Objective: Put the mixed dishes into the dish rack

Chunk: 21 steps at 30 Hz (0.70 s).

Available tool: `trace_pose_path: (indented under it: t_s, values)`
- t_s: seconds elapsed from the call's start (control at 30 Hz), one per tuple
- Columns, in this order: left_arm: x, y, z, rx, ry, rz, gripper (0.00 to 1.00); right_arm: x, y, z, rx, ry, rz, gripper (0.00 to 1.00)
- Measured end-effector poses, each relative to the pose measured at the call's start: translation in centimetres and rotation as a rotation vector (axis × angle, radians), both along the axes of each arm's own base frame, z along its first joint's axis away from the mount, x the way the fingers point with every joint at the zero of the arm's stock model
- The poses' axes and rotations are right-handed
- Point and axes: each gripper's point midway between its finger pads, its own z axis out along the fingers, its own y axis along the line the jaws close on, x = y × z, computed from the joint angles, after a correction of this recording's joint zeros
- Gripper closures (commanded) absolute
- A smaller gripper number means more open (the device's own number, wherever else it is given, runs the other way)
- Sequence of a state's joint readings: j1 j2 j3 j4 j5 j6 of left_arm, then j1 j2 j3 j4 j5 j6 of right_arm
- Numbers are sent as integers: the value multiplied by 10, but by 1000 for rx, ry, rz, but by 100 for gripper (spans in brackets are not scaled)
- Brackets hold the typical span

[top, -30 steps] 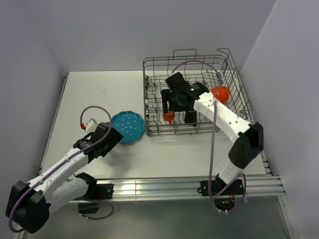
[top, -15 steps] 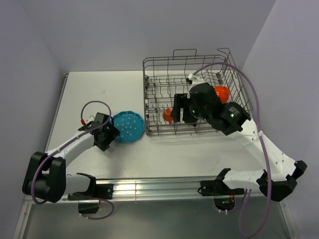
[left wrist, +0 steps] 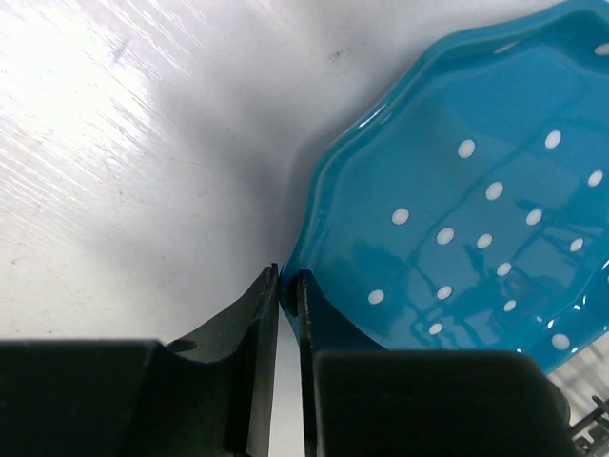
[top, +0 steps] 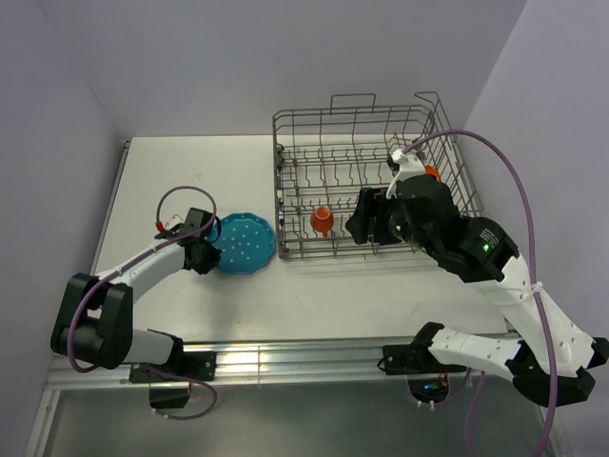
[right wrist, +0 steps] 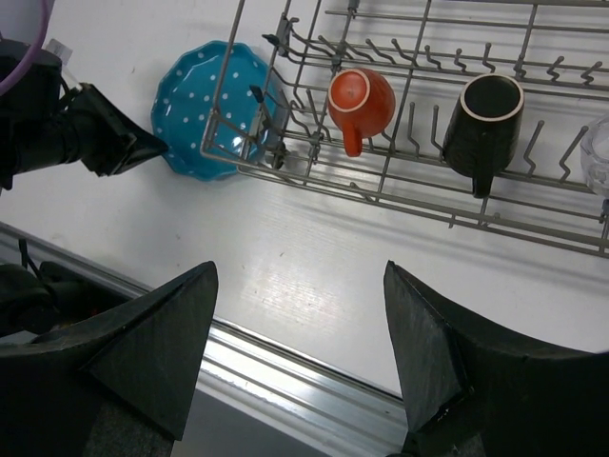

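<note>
Rack (top: 279,181) fills the far right corner of the desk (top: 171,181), and four dishes are in it: the bowl (top: 430,172), mostly hidden behind the right arm (top: 476,248), then the mug (right wrist: 487,116), the cup (right wrist: 360,98) and the glass (right wrist: 598,145). Plate (top: 245,244) is the one dish outside. It lies flat on the desk, just beside the near left corner of the rack. It is round, so it has no long axis, only a rim to take. Left gripper (left wrist: 286,278) meets this rim from the side of the left edge. Its jaws are almost together with a thin slit, and I cannot tell if the rim is pinched between them. Right gripper (right wrist: 300,268) hangs over the near wall of the rack, jaws wide apart and empty. I judge that the left one is clearly nearer, and that the plate must travel toward the right edge and stand on its rim inside the rack.
</note>
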<state>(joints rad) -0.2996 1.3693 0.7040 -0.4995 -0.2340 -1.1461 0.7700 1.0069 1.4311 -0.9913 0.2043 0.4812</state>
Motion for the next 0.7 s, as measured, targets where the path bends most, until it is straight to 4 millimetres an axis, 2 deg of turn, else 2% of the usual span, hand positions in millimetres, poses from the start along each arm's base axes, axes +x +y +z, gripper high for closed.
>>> trace_pose_path:
  t_s: [0.03, 0.07, 0.1, 0.3, 0.43, 0.53, 0.7]
  values:
    - [0, 2, 0, 8, 0, 4, 87, 0, 0, 1, 2, -1, 0, 23]
    - [0, 3, 0, 15, -2, 7, 98, -1, -1, 1, 2, -2, 0, 23]
    - [1, 4, 0, 22, -6, 11, 100, -1, -1, 1, 3, -2, 0, 23]
    - [3, 7, 1, 38, -13, 13, 100, -2, 2, -11, -10, 22, 11, 23]
    - [4, 7, 5, 33, -25, 1, 100, -5, 16, -27, -1, 73, 65, 24]
    - [2, 6, 18, 27, -54, -17, 100, -4, 37, -34, 36, 117, 121, 26]
    - [-6, 10, 60, 28, -122, -57, 100, -3, 71, -45, 135, 192, 185, 28]
